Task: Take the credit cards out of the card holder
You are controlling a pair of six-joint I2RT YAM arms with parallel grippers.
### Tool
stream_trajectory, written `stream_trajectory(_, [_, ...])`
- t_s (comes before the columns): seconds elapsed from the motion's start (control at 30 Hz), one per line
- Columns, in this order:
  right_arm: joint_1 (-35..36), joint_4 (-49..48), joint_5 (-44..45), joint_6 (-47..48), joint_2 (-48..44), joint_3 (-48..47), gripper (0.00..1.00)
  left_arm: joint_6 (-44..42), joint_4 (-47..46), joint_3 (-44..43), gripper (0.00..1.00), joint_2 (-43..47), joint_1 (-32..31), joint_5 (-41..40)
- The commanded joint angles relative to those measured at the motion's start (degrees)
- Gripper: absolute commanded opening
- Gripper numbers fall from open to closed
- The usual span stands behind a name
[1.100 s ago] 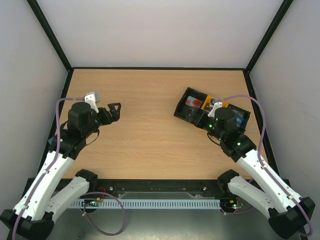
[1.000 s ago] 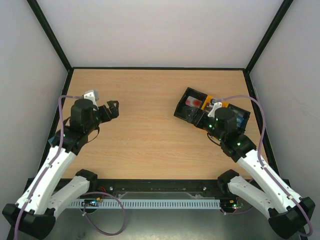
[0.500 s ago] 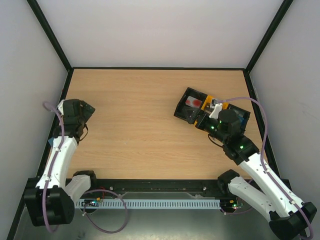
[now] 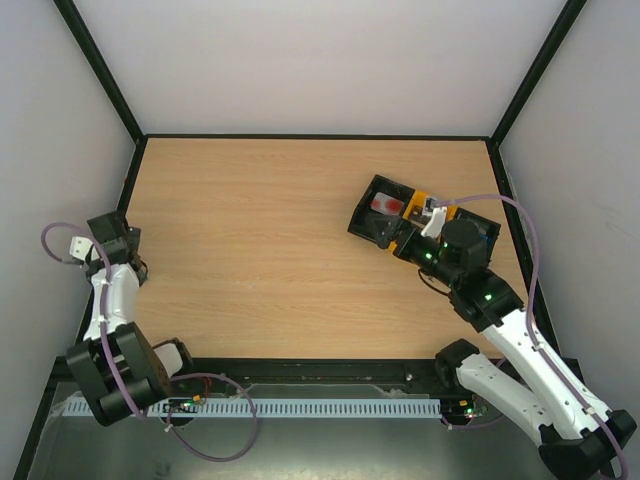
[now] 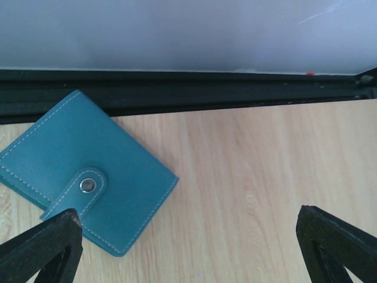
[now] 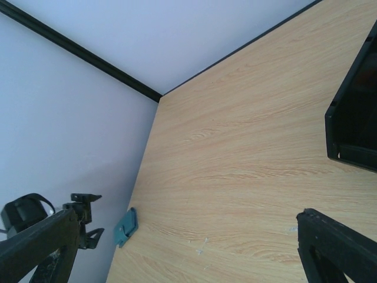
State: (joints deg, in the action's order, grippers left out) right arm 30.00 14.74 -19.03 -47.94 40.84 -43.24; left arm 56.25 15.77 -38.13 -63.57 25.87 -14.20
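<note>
A flat teal-blue card holder (image 5: 88, 183) of stitched leather-like material lies closed on the light wooden table (image 5: 265, 177). A small tab with a round metal snap (image 5: 88, 186) crosses its near-left edge. Behind the card holder runs a black rail (image 5: 206, 88), and its far corner comes up to this rail. Behind the rail is a pale wall (image 5: 177, 29). The left gripper (image 5: 189, 250) stands wide open: one black finger (image 5: 44, 250) is just beside the tab's end, the other is well to the right of the card holder.

1. Card holder (image 5: 82, 186): I count one, at the left edge of the bench (image 4: 280, 230).
2. Tray (image 4: 366, 208): one, three compartments, toward the right edge.
3. My own: two, left gripper (image 5: 187, 211) and right gripper (image 6: 187, 213).
</note>
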Motion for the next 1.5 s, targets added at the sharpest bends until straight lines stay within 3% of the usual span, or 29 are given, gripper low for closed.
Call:
stream_trajectory(0.0, [-0.23,0.51,0.11,0.79,-1.2,-1.82,0.98,1.31,-1.49,1.28,1.0,-2.9,1.56,-0.04])
stream_trajectory(0.27, [-0.23,3.27,-0.33,3.46,-2.05,-2.29,0.98,0.72,0.18,1.41,1.0,-9.18,9.52,4.84])
stream_trajectory(0.43, [-0.21,2.34,-1.37,4.21,-4.47,-0.44,0.98,1.96,0.88,0.67,1.0,-8.51,10.45,2.75])
stream_trajectory(0.63, [-0.21,7.07,3.49,7.11,-4.41,-2.83,0.98,0.82,-1.91,-0.9,1.0,-14.36,10.61,11.14])
stream_trajectory(0.8, [-0.21,6.73,3.68,7.54,-5.06,-2.32,0.98,0.86,-2.46,-1.14,1.0,-16.36,9.84,13.46])
stream_trajectory(1.03, [-0.26,5.98,3.83,6.11,-4.06,-1.72,0.98,2.5,-2.16,0.44,1.0,-17.39,4.38,15.48])
stream_trajectory(1.27, [-0.21,6.6,4.58,5.45,-2.71,-2.1,0.98,6.57,-2.83,1.37,1.0,-14.74,-7.64,14.49])
stream_trajectory(1.4, [-0.24,5.45,4.42,5.14,-2.72,-1.66,0.98,7.93,0.94,-2.37,1.0,-10.34,-14.88,7.9])
stream_trajectory(1.47, [-0.23,4.36,3.44,5.12,-2.7,-1.28,0.98,8.31,1.78,-3.52,1.0,-7.68,-15.48,4.72])
